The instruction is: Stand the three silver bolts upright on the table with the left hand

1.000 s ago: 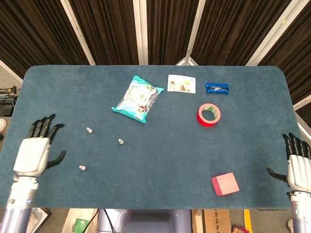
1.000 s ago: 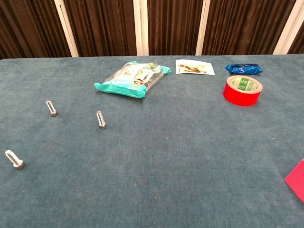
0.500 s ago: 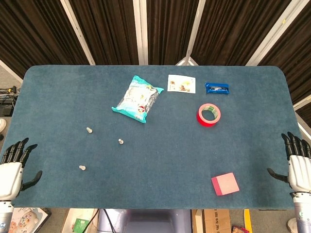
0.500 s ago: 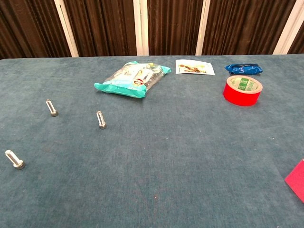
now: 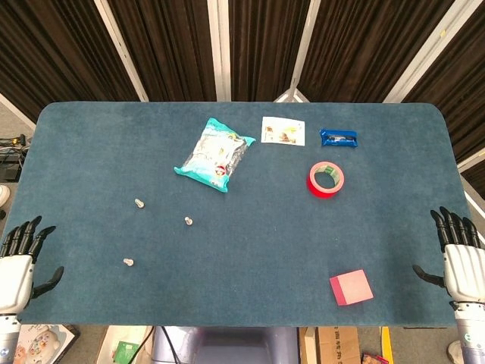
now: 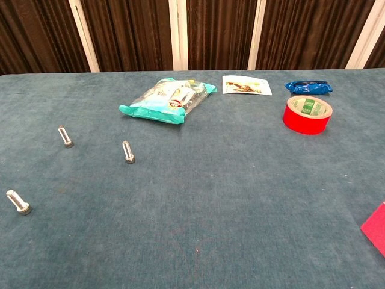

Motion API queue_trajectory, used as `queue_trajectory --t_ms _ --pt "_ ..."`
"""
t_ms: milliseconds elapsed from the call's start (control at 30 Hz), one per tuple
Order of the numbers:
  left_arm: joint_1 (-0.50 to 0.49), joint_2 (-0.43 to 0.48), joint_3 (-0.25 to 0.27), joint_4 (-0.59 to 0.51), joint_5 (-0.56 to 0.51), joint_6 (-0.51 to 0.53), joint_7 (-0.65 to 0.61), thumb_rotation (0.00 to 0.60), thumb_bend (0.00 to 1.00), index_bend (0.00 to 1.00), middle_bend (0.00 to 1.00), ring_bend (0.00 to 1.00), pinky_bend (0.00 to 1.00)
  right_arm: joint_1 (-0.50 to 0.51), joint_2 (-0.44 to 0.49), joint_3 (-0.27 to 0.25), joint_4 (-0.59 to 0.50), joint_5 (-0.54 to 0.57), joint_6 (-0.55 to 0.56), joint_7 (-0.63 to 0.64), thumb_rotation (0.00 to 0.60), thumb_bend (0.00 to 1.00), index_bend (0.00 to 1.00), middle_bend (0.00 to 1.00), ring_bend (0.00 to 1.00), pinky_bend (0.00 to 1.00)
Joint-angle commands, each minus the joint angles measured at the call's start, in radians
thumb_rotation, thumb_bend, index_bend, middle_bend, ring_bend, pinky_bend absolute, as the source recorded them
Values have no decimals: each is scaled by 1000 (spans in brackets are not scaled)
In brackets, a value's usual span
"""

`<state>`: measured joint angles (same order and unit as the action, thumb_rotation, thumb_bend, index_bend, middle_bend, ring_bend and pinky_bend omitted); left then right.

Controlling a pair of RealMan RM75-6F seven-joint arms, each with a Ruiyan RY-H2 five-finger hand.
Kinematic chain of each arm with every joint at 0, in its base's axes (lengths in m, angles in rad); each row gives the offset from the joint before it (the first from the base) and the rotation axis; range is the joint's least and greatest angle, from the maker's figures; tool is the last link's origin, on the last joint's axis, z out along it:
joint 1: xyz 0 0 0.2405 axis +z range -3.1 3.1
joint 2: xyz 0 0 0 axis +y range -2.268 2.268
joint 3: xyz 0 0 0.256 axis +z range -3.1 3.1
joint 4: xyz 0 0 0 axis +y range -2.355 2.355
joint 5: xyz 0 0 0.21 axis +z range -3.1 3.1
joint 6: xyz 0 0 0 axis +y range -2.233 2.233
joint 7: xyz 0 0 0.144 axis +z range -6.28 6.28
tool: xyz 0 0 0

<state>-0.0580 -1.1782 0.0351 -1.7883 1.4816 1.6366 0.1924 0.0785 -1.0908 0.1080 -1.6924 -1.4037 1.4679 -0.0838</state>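
Three silver bolts stand on their heads on the blue table. One bolt (image 5: 139,203) (image 6: 65,136) is far left, a second bolt (image 5: 189,221) (image 6: 127,152) sits right of it, and a third bolt (image 5: 128,262) (image 6: 18,201) is nearest the front edge. My left hand (image 5: 18,265) hangs open off the table's front left corner, well apart from the bolts and holding nothing. At the front right edge my right hand (image 5: 458,254) is also open, fingers spread. Neither hand shows in the chest view.
A teal snack bag (image 5: 214,154) (image 6: 166,99), a printed card (image 5: 283,130) (image 6: 246,85) and a blue packet (image 5: 338,137) (image 6: 308,87) lie at the back. A red tape roll (image 5: 326,180) (image 6: 307,114) sits mid right. A pink block (image 5: 351,287) (image 6: 376,229) lies front right.
My left hand has drawn back and down from beside the bolts to the table's front left corner. The right hand has shifted slightly. The bolts have not moved.
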Motion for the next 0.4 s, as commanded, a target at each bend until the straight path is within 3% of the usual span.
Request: queue_trajectory --t_ms 33,400 --pt "7 3 -13 21 14 16 -31 600 424 175 0 0 0 3 2 -5 8 -15 -2 10 600 0 8 0 0 0" --pt "9 5 -55 73 -7 14 -53 600 424 179 0 0 0 6 10 -10 20 -33 -7 46 600 0 8 0 0 0"
